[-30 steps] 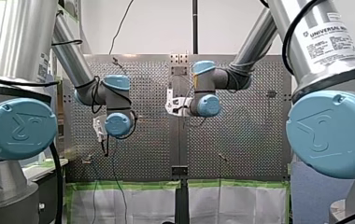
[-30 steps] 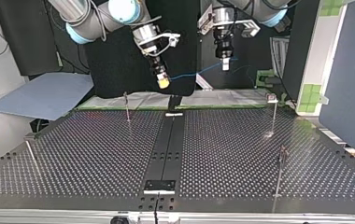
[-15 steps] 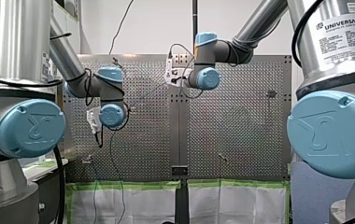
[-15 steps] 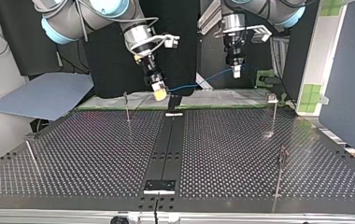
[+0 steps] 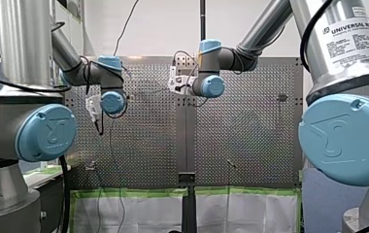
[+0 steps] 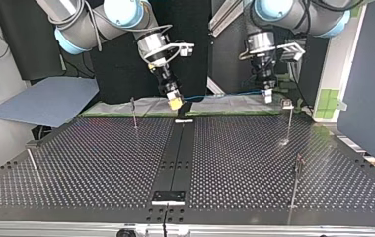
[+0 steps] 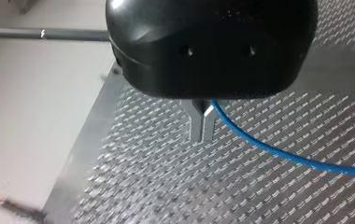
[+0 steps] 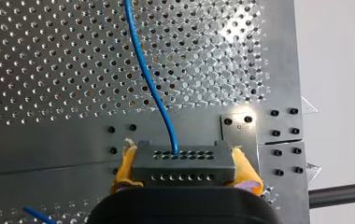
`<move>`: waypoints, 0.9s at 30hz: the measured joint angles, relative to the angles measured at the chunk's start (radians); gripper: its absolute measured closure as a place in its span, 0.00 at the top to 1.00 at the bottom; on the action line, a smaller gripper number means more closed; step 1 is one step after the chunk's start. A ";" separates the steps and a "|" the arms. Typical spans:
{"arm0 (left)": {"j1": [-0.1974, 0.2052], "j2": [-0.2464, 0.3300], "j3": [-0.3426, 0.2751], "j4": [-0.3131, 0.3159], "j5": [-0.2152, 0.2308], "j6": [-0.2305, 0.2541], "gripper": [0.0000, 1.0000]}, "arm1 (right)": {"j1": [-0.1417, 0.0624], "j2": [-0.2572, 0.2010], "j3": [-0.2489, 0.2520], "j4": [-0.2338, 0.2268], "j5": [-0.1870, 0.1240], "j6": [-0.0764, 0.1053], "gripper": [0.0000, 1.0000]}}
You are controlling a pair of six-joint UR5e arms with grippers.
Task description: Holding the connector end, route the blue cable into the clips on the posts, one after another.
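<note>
looking along my right gripper (image 8: pixel 183 155) from its wrist camera, i see its yellow pads (image 8: pixel 242 164) closed to the width of the connector (image 8: pixel 183 161), a dark grey block with rows of small holes clamped between them. the blue cable (image 8: pixel 147 79) leaves the middle of the block's far edge and runs away over the upright perforated panel (image 8: pixel 49 70).

in the top view this gripper hangs tilted above the panel's far edge, near the centre strip (image 6: pixel 178 148). the cable stretches almost level from it toward the view's right, to my left gripper (image 6: pixel 267 95).

on the left wrist camera the metal fingers (image 7: pixel 196 123) are pressed together with only a hairline slit between them. the cable emerges at their root, pinched there, and trails off to one side in front of the panel.

both grippers are up off the surface. thin posts (image 6: pixel 134 112) stand out from the panel, and one at the top view's right is just beside and below my left gripper. the cable hangs in the air between the two grippers, apart from the posts.
</note>
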 joint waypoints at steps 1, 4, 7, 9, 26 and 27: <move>0.009 0.006 0.009 -0.009 -0.001 -0.001 0.00 | 0.002 0.000 -0.003 0.002 -0.001 0.001 0.00; 0.037 0.029 0.037 -0.037 -0.006 -0.010 0.00 | 0.011 0.001 -0.023 0.013 -0.006 0.007 0.00; 0.065 0.042 0.065 -0.066 -0.008 -0.021 0.00 | 0.017 0.004 -0.053 0.019 -0.011 0.014 0.00; 0.078 0.040 0.082 -0.087 -0.007 -0.029 0.00 | 0.021 0.012 -0.073 0.022 -0.014 0.019 0.00; 0.111 0.057 0.154 -0.256 0.005 -0.040 0.00 | 0.040 0.097 -0.196 0.068 -0.029 0.025 0.00; 0.112 0.058 0.158 -0.261 0.005 -0.040 0.00 | 0.041 0.099 -0.205 0.074 -0.029 0.026 0.00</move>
